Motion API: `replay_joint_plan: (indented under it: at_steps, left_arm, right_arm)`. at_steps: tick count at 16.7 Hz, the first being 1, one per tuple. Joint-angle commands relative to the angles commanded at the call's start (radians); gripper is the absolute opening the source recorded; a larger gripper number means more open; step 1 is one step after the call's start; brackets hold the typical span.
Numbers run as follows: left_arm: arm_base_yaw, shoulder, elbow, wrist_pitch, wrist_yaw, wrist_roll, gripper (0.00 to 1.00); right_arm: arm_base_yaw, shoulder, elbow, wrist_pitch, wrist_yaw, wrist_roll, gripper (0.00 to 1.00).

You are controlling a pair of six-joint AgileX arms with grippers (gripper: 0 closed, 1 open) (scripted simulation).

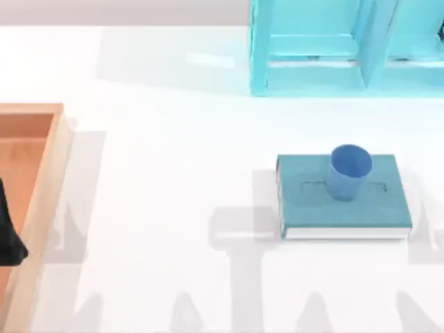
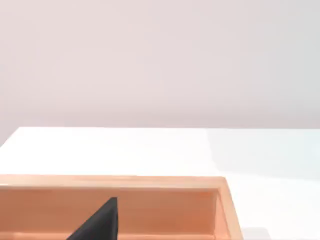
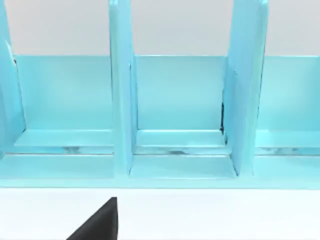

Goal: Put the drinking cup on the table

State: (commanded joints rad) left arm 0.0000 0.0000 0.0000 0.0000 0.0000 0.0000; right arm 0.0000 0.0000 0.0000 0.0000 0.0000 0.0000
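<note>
Blue and small, the drinking cup [image 1: 348, 171] is standing upright on the teal book [image 1: 345, 211], toward the book's far edge and a little right of its middle. We are seeing the book lying flat on the white table [image 1: 180, 194], on the right half of the top view, with its pale page edge facing the near side. So the cup is sitting on the book's cover and touching no bare table at this moment.

Behind the book, at the far right of the table, we are looking at a light turquoise rack [image 1: 326, 48] with upright dividers; in the right wrist view the same rack [image 3: 175, 100] is facing us across a strip of table, its compartments open toward us.

At the table's left edge an orange wooden tray [image 1: 48, 201] is lying. We are noticing a dark part of our left arm [image 1: 10, 239] over the tray, well apart from the cup. In the left wrist view the tray's rim [image 2: 150, 182] is running across. For both claws, we cannot tell whether they are open or closed
</note>
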Motion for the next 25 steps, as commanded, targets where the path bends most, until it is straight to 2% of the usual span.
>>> replay_joint_plan:
  at_steps: [6, 11, 16, 25]
  left_arm:
    - [-0.026, 0.096, 0.073, -0.066, -0.019, -0.031, 1.0]
    - [-0.117, 0.413, 0.352, -0.261, -0.082, -0.147, 1.0]
    - [-0.268, 0.821, 0.816, -0.503, -0.161, -0.335, 1.0]
    - [-0.641, 1.622, 1.831, -0.96, -0.28, -0.71, 1.0]
  right_arm:
    - [0.0, 0.0, 0.0, 0.0, 0.0, 0.0, 1.0]
    - [0.0, 0.0, 0.0, 0.0, 0.0, 0.0, 1.0]
    - [0.0, 0.0, 0.0, 0.0, 0.0, 0.0, 1.0]
    - [0.0, 0.0, 0.0, 0.0, 0.0, 0.0, 1.0]
